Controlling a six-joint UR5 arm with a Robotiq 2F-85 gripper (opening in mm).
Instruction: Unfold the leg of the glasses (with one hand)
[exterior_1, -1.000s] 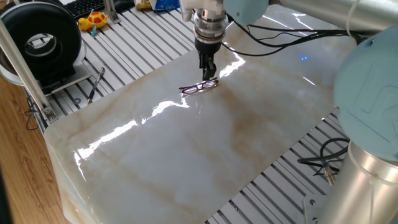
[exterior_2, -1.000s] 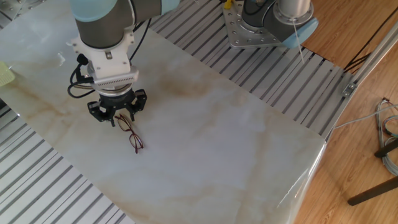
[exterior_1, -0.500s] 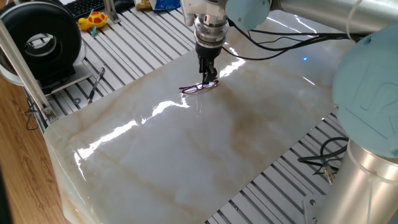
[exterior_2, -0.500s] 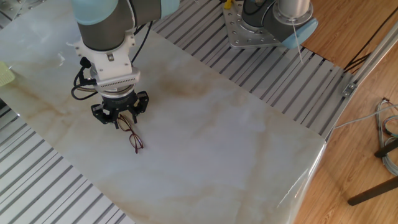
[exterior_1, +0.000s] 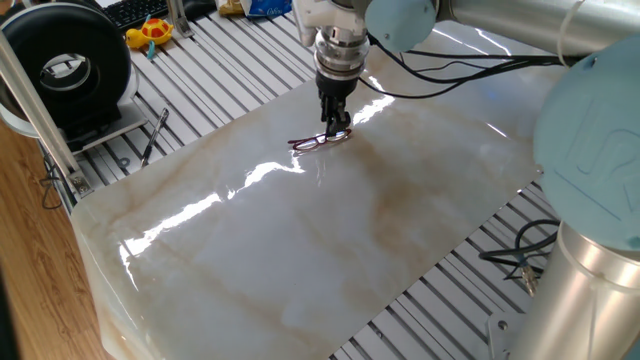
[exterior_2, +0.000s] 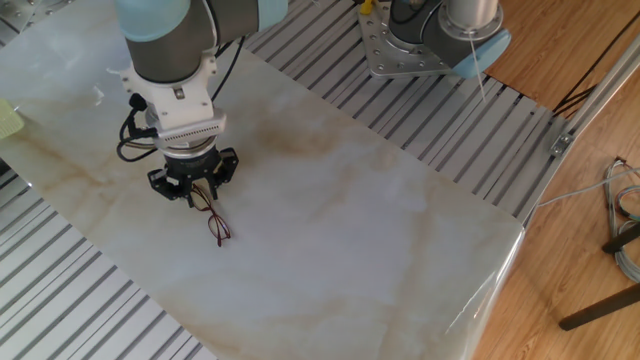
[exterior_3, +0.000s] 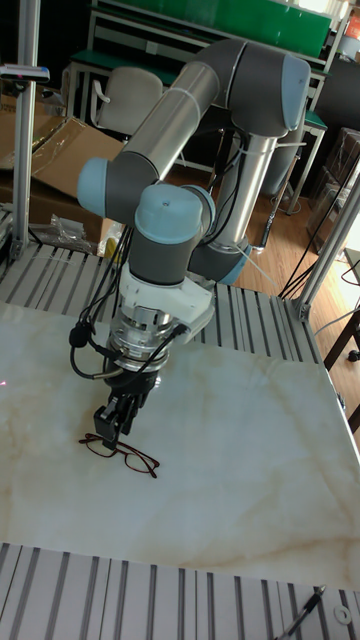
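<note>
Gripper (exterior_1: 337, 130): you're low over the table (exterior_1: 300, 250), fingers about half open at one end of the glasses (exterior_1: 320, 140); whether they pinch the frame, you cannot tell.
Glasses: flat on the table, directly beneath and trailing away from the gripper.
Long axis: runs from your fingertips outward, roughly level with the table.
Leg: appears folded; you'd judge contact comes at the near end.
</note>
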